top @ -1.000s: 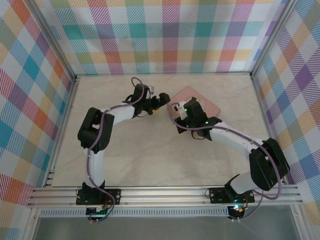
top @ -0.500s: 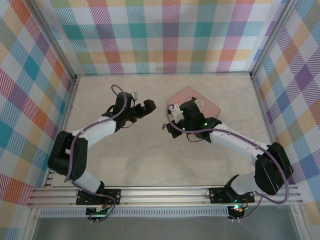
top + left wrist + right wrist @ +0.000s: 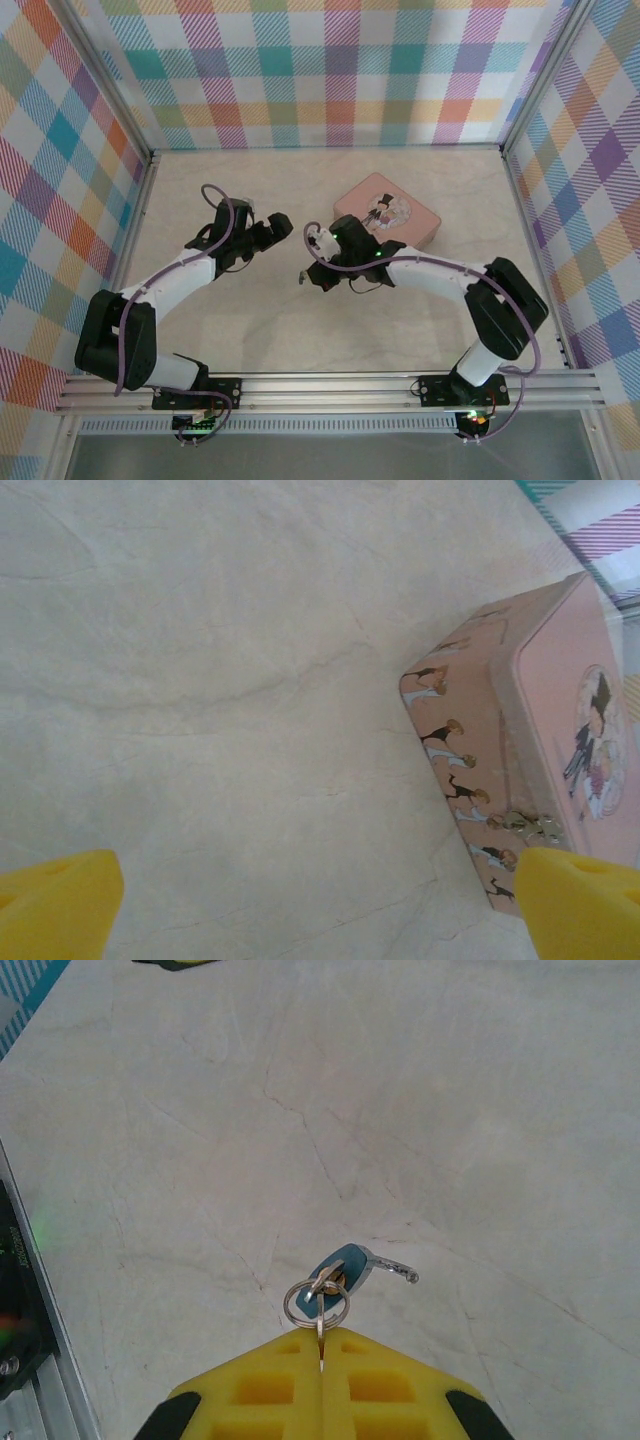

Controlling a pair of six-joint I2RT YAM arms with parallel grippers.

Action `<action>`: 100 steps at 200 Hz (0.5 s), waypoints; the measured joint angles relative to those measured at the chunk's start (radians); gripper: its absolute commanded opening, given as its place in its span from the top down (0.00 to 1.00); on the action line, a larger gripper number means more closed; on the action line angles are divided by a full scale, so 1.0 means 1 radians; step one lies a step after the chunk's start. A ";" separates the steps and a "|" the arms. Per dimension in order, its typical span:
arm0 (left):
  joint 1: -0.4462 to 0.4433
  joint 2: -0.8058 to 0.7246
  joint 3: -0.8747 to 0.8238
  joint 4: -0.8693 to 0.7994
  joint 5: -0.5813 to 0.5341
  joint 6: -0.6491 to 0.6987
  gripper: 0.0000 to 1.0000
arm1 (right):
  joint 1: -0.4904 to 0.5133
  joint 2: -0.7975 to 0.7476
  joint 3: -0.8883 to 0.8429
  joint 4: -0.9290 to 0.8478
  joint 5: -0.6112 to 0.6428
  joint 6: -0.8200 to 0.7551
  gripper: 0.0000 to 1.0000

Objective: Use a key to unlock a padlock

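right gripper (image 3: 320,1340) clamped tight on key (image 3: 326,1282), padlock (image 3: 345,1263) on key tip over bare worktop (image 3: 450,1110), shackle (image 3: 392,1266) looks popped, left gripper (image 3: 315,890) wide open, empty, beside pink tin (image 3: 550,710)

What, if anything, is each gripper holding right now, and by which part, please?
The right gripper is shut on the key, pinching the end away from the padlock. The left gripper is open and holds nothing.

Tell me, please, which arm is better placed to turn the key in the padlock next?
The right. Its jaws are shut on the key, which appears seated in the padlock ahead of them. The left arm's jaws stand wide open and empty, apart from the lock, looking toward the pink tin.
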 measured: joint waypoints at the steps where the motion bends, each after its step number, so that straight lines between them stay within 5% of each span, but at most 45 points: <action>1: 0.000 0.000 0.000 0.000 0.000 0.000 0.00 | 0.000 0.002 0.000 0.001 -0.001 0.001 1.00; 24: 0.000 0.000 0.000 0.000 -0.001 -0.001 0.00 | 0.000 0.055 -0.001 0.018 -0.019 0.015 0.98; 73: 0.000 0.000 0.000 0.000 -0.001 0.000 0.00 | -0.004 0.055 -0.063 0.046 0.006 0.037 0.57; 100: 0.000 0.003 0.000 0.000 -0.001 0.000 0.00 | -0.039 -0.040 -0.116 0.003 0.047 0.041 0.49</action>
